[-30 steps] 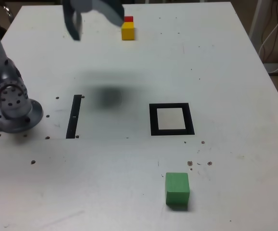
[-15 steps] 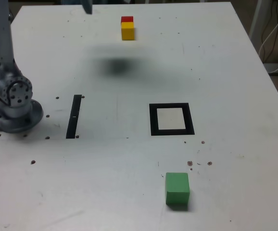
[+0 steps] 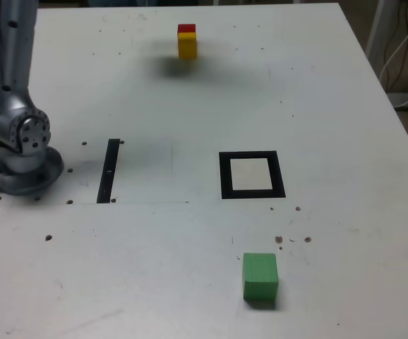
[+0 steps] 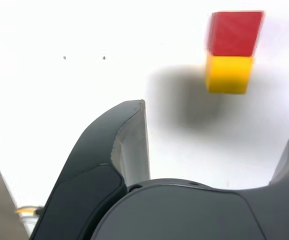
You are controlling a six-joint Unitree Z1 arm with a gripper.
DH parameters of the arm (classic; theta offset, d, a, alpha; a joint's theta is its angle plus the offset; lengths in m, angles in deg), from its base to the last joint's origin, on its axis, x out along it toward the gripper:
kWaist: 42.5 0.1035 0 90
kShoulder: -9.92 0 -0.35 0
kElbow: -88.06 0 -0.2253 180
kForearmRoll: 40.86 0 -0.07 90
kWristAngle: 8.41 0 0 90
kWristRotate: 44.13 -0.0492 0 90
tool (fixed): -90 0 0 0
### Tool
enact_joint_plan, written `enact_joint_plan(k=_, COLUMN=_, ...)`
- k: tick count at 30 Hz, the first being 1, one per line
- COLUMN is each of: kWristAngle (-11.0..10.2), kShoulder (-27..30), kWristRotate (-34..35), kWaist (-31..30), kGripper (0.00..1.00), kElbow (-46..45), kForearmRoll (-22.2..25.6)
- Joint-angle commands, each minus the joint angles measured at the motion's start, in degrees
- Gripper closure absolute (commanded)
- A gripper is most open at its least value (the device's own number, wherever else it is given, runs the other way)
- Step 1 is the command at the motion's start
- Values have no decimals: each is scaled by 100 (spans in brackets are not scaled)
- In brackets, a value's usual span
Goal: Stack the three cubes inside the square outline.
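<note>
The yellow cube (image 3: 188, 46) sits at the far end of the table, and the red cube (image 3: 187, 29) is right behind it, touching. In the wrist view the red cube (image 4: 234, 32) and yellow cube (image 4: 228, 74) lie just ahead of my gripper (image 4: 219, 120), which hangs above the table. It is open, its jaws are wide apart with nothing between them, and it is out of the exterior view. The green cube (image 3: 260, 278) stands alone near the front. The square outline (image 3: 252, 174) lies flat mid-table with nothing in it.
The arm's metal base (image 3: 20, 152) stands at the exterior view's left, with the arm rising out of frame. A thin black strip (image 3: 109, 170) lies beside it. Cables (image 3: 402, 56) hang past the table's edge at the exterior view's right.
My gripper moved toward the far end and left the exterior view's top. Its shadow slid across the table to just beside the yellow and red cubes. No cube has moved.
</note>
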Motion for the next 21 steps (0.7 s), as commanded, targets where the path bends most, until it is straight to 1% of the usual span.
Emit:
enact_joint_plan(k=1, kWristAngle=-37, kShoulder=-404, kWristRotate=-39, kWaist=92, kGripper=5, kElbow=464, kForearmRoll=87)
enact_joint_plan(k=5, kWristAngle=-90, kShoulder=-1006, kWristRotate=-103, kWaist=206, kGripper=5, kElbow=1165, kForearmRoll=304)
enact_joint_plan(k=8, kWristAngle=-112, kShoulder=-1330, kWristRotate=-128, kWaist=234, kGripper=5, kElbow=1552, kForearmRoll=367)
enact_joint_plan(k=15, kWristAngle=-159, kShoulder=-1761, kWristRotate=-131, kWaist=233, kGripper=6, kElbow=1941, kForearmRoll=338)
enact_joint_plan(k=21, kWristAngle=-245, kShoulder=-1955, kWristRotate=-53, kWaist=187, kGripper=7, kElbow=2018, kForearmRoll=320)
